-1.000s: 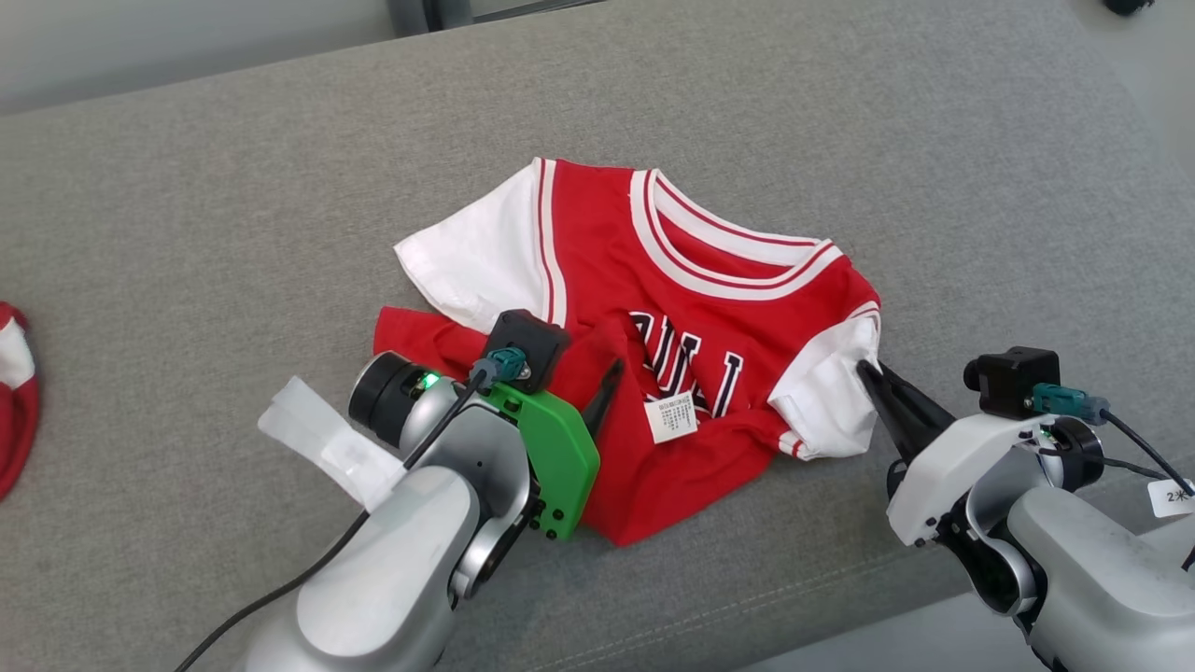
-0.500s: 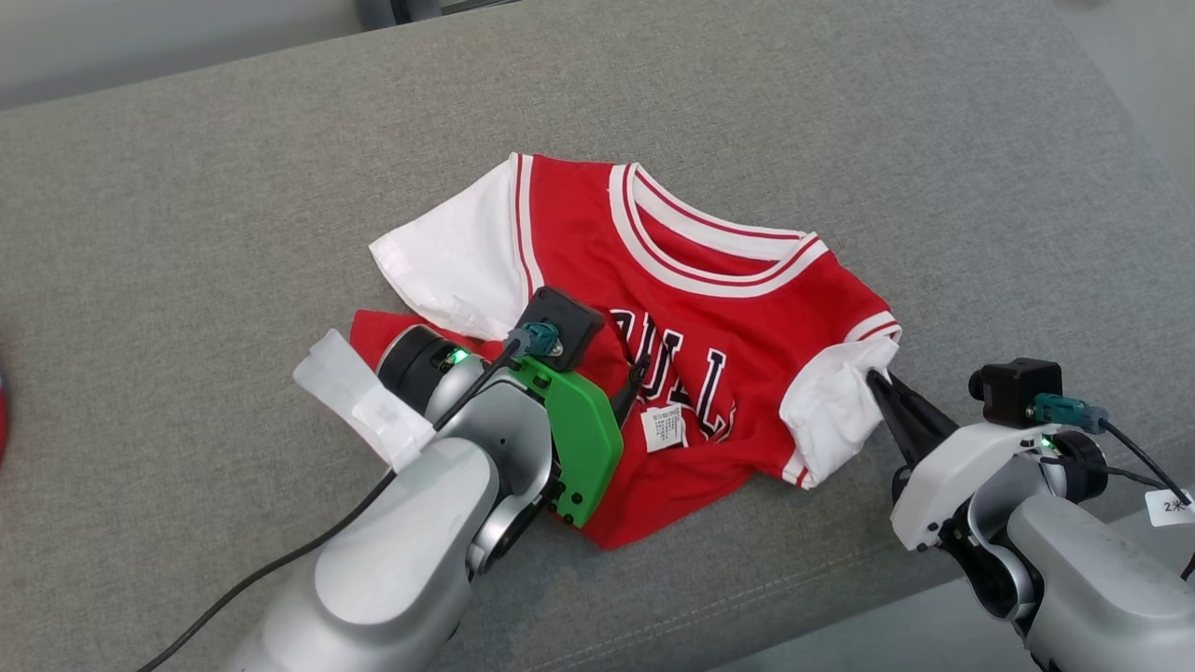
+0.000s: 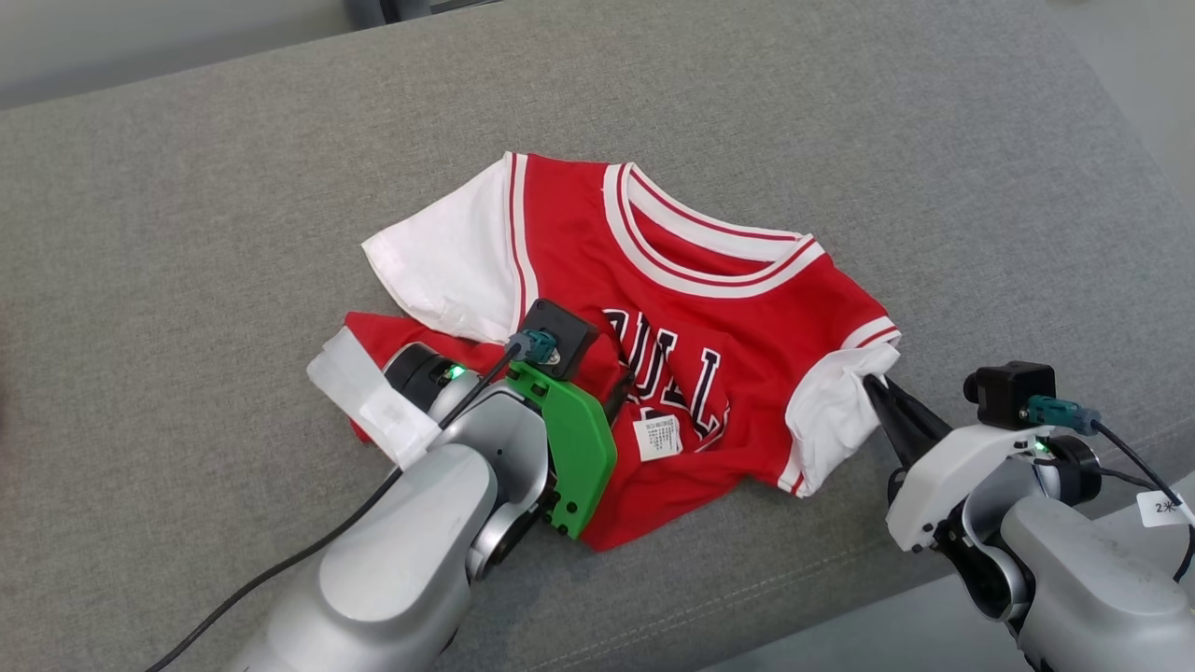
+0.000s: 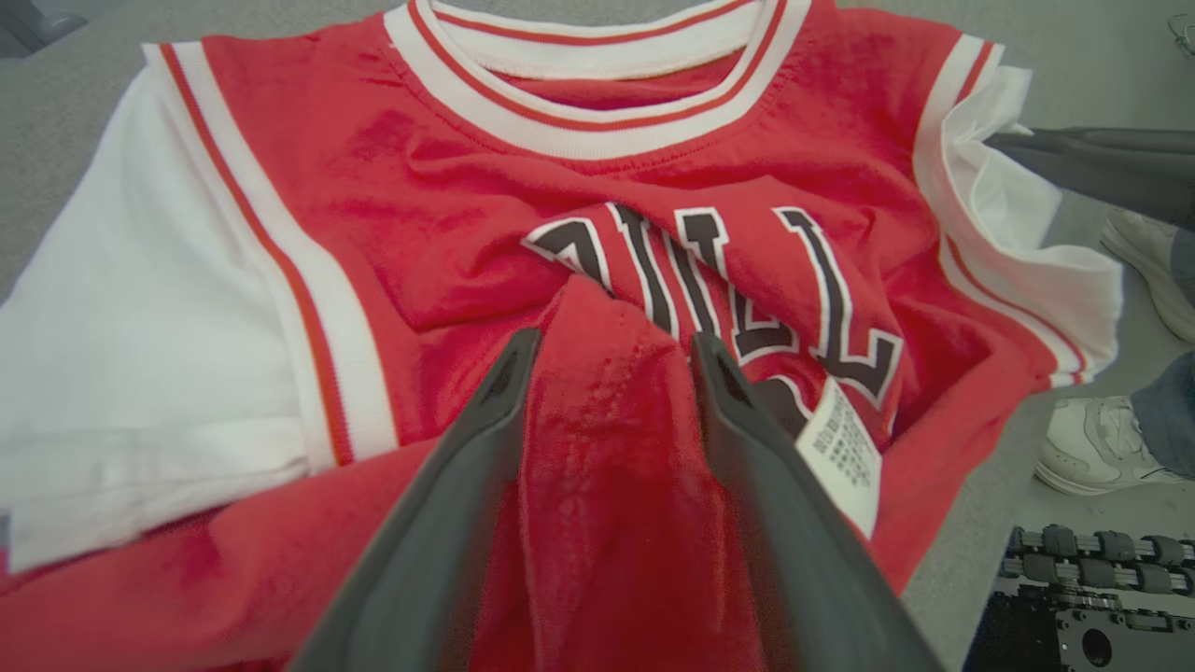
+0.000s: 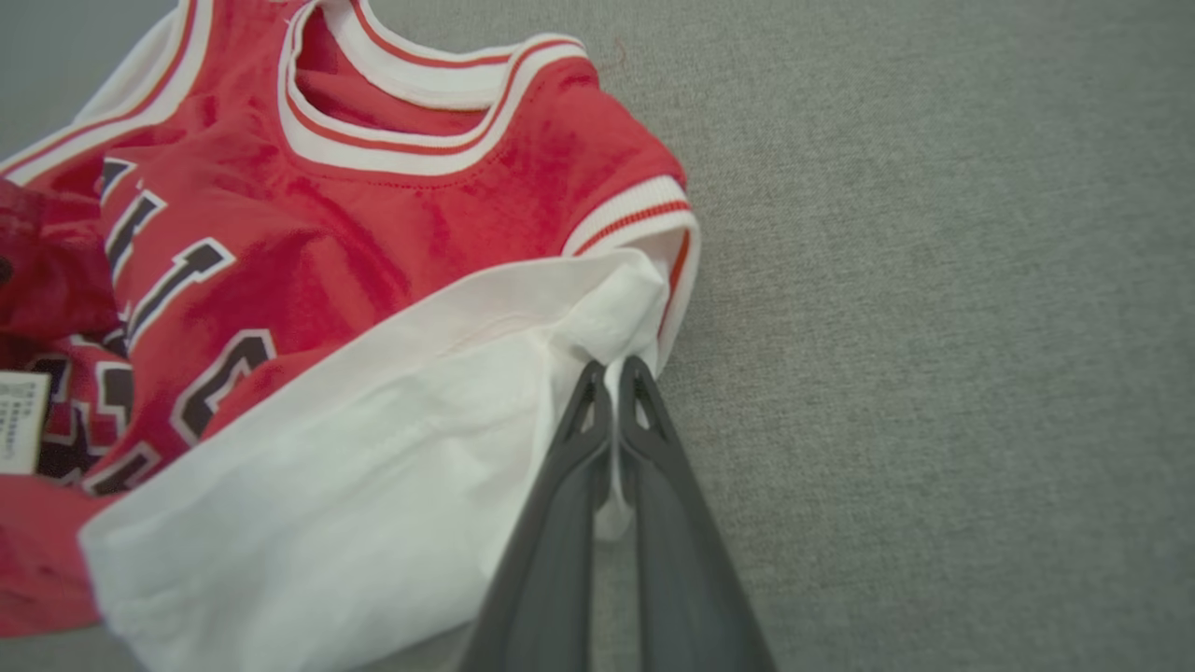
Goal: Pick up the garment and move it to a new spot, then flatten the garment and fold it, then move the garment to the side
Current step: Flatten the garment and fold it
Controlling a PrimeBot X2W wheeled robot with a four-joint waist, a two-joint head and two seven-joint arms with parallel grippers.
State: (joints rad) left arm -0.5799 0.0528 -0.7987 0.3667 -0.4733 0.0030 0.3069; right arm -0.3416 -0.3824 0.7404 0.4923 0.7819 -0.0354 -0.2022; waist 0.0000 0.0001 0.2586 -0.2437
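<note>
The garment (image 3: 691, 308) is a red jersey with white sleeves, dark lettering and a white care label (image 3: 658, 437). It lies crumpled on the grey cushion (image 3: 233, 187), collar to the far side. My left gripper (image 3: 621, 387) sits low on its front. In the left wrist view its fingers stand apart, the left gripper (image 4: 611, 350) straddling a raised ridge of red cloth on the garment (image 4: 420, 187). My right gripper (image 3: 873, 383) is at the right sleeve. In the right wrist view the right gripper (image 5: 609, 369) is shut on the white sleeve edge of the garment (image 5: 373, 233).
The cushion's front edge (image 3: 840, 597) runs beneath my right arm at the lower right, with floor beyond. A person's white shoes (image 4: 1092, 457) stand on that floor in the left wrist view. Bare grey fabric lies left, right and behind the jersey.
The head camera has shifted, so the red item at the far left has left the picture. My left gripper has pushed further onto the jersey front. The right gripper keeps its hold on the sleeve.
</note>
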